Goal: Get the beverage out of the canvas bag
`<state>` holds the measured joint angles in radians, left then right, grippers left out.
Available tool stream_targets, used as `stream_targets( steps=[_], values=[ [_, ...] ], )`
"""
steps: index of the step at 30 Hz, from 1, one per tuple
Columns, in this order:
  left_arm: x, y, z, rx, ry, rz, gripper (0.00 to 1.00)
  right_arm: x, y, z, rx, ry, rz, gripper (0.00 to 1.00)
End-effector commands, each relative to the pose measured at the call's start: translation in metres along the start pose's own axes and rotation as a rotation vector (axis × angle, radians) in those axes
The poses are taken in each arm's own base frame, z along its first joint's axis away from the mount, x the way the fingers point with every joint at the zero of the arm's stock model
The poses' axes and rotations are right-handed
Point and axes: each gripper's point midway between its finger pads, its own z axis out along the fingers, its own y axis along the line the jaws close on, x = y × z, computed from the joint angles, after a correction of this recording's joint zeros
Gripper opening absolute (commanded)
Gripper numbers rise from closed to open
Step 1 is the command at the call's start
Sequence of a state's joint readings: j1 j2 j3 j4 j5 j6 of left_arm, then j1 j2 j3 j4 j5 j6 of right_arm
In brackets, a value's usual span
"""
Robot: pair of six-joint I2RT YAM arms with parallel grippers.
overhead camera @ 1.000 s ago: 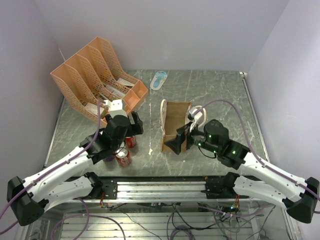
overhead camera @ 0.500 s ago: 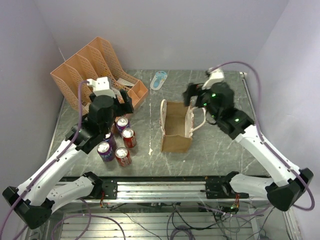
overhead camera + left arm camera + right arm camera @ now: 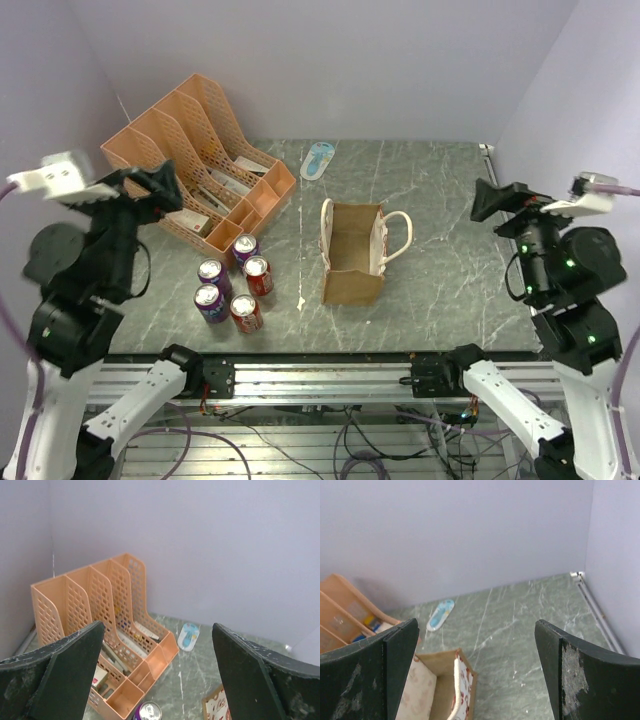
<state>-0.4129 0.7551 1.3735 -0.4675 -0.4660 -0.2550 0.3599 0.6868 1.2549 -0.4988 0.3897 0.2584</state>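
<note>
The canvas bag [image 3: 352, 262] is standing open, seemingly empty, in the middle of the table [image 3: 440, 190] with five cans [image 3: 258, 275] near its left, so both arms are wisely lifting clear, left gripper [image 3: 159, 665] and right gripper [image 3: 477, 665] gaping wide and holding nothing, whereas a moment earlier they were hanging low over cans and bag

Table [image 3: 450, 190]: grey-green veined stone look, smooth, faintly sheened. Bag [image 3: 350, 288]: tan woven cloth, matt, one side pale and printed. File rack [image 3: 165, 125]: orange plastic, smooth, walls pierced in a lattice. Cans [image 3: 246, 312]: glossy painted metal, bare silvery tops. Left gripper [image 3: 157, 630] and right gripper [image 3: 476, 625]: matt black fingers [image 3: 70, 675], scuffed pale at the edges. Rail [image 3: 320, 372]: bare silvery metal.
</note>
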Motion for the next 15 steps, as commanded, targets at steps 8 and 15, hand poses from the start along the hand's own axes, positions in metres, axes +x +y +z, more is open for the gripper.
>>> stream_targets(
  steps=[8,15],
  values=[
    [-0.028,0.004,-0.046,0.104,-0.093,0.003,0.99,-0.015,-0.002,-0.013,-0.006,-0.002,-0.009,1.00],
    [-0.017,0.004,-0.041,0.091,-0.047,0.010,0.99,-0.008,-0.002,-0.008,0.002,0.015,-0.010,1.00]
  ],
)
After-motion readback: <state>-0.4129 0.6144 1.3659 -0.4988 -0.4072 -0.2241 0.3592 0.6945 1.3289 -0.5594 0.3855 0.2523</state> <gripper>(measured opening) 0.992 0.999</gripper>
